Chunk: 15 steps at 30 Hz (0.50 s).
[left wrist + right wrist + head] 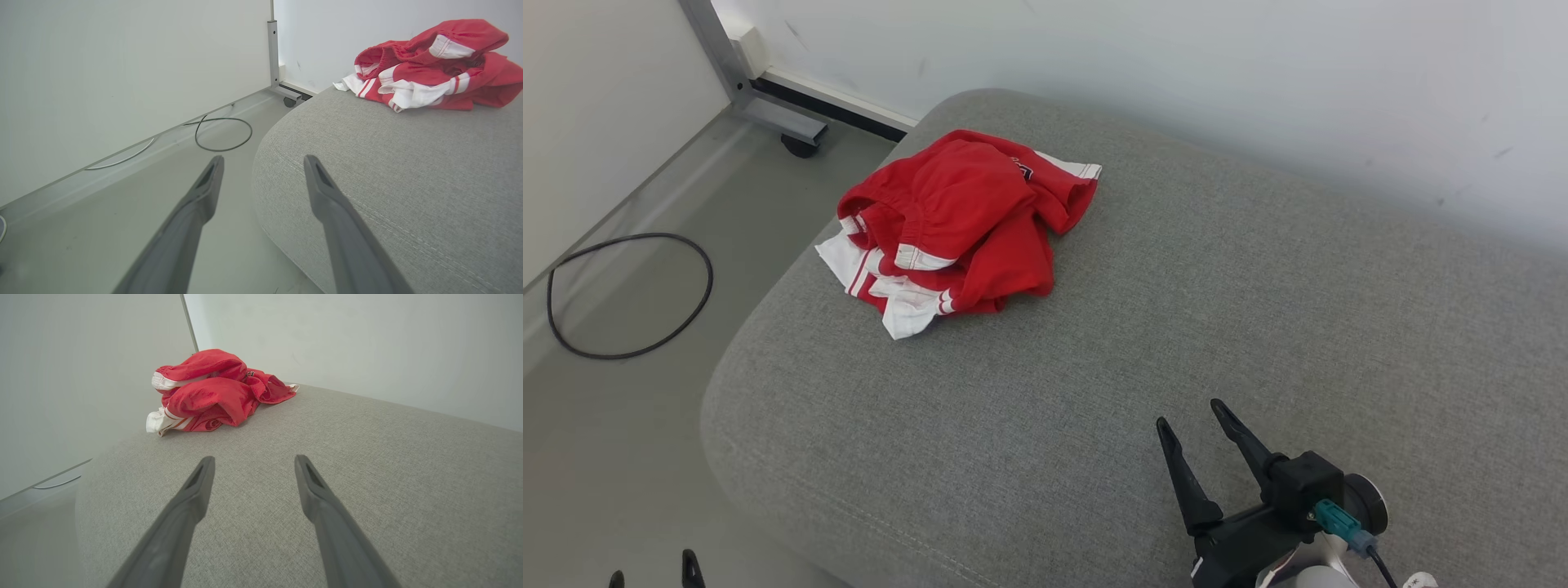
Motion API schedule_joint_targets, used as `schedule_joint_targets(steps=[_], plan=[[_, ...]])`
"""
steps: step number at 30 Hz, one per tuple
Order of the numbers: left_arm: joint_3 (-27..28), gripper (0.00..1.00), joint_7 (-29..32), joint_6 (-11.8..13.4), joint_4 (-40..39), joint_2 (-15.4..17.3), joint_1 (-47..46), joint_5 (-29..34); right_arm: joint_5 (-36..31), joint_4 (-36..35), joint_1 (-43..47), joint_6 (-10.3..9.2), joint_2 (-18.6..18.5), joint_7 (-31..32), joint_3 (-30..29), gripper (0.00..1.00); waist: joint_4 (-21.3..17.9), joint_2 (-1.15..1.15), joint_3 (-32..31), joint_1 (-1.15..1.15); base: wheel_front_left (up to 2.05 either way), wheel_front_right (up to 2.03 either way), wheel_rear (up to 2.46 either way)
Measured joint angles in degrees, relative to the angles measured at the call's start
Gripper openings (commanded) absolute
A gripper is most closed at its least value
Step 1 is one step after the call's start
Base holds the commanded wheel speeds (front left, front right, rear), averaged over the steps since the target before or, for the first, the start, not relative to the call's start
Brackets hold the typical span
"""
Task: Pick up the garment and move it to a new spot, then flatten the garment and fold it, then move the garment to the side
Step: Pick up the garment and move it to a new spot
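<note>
A crumpled red garment (960, 229) with white stripes lies bunched near the far left corner of the grey cushioned surface (1176, 327). In the left wrist view the garment (433, 67) sits at the upper right, and in the right wrist view the garment (210, 390) is ahead and to the left. My right gripper (1188, 412) hovers open over the near right part of the cushion, well short of the cloth, with nothing between its fingers (196, 486). Low at the bottom left, just the fingertips of my left gripper (654, 567) show; its two fingers (208, 179) stand open beside the cushion's rounded corner.
A black cable loop (629, 294) lies on the grey floor to the left of the cushion. A metal frame leg with a caster (800, 145) stands by the wall behind it. White walls (1258, 98) close off the far side.
</note>
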Motion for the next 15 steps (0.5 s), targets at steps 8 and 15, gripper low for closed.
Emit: schedule_joint_targets(steps=[8, 15], plan=[[-0.9, 1.0, 0.0, -0.1, 0.5, 0.0, -0.2, 0.0, 0.7, 0.0, 0.1, 0.0, -0.7, 0.0, -1.0, 1.0, 0.0, 0.0, 0.7, 0.0, 0.0, 0.0, 0.0], [-2.1, 1.0, 0.0, -2.3, 2.8, 0.2, -4.0, 1.5, -0.3, -1.1, 2.2, 0.0, -1.3, 0.0, -4.1, 1.0, -0.5, 0.0, 0.9, 0.0, 0.0, 0.0, 0.0]])
